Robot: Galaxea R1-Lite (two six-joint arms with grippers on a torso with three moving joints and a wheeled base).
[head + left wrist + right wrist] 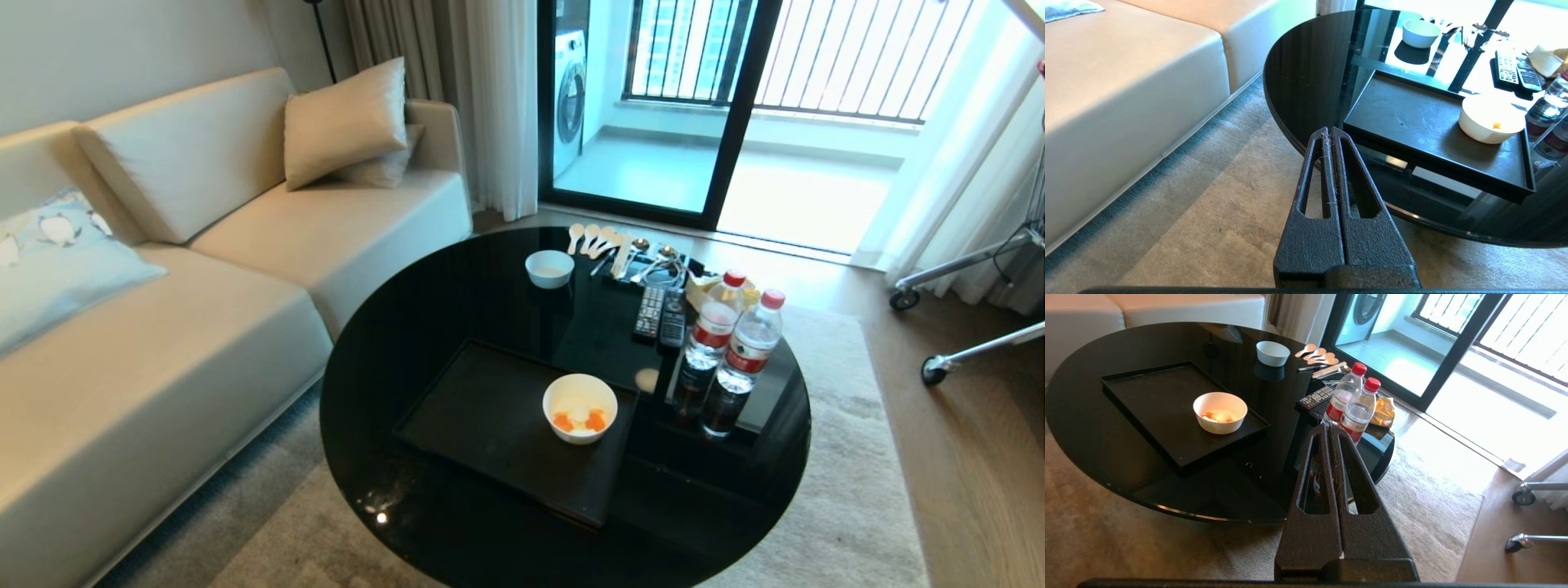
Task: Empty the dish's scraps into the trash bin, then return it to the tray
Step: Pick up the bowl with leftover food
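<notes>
The dish (580,407), a deep white bowl, stands on the right end of the black tray (482,416) on a round black glass table. Orange and pale scraps (579,420) lie inside it. The dish (1220,412) and tray (1151,396) also show in the right wrist view, and the dish (1491,119) and tray (1412,118) in the left wrist view. My left gripper (1329,131) is shut and empty, off the table's near edge above the rug. My right gripper (1328,428) is shut and empty, by the table's near right edge. The trash bin is out of view. Neither arm shows in the head view.
A smaller white bowl (549,268), spoons (589,238), two remotes (660,315), two water bottles (729,347) and a snack packet (1383,411) stand on the table's far and right side. A sofa (163,327) runs along the left. Wheeled stand legs (963,318) are at the right.
</notes>
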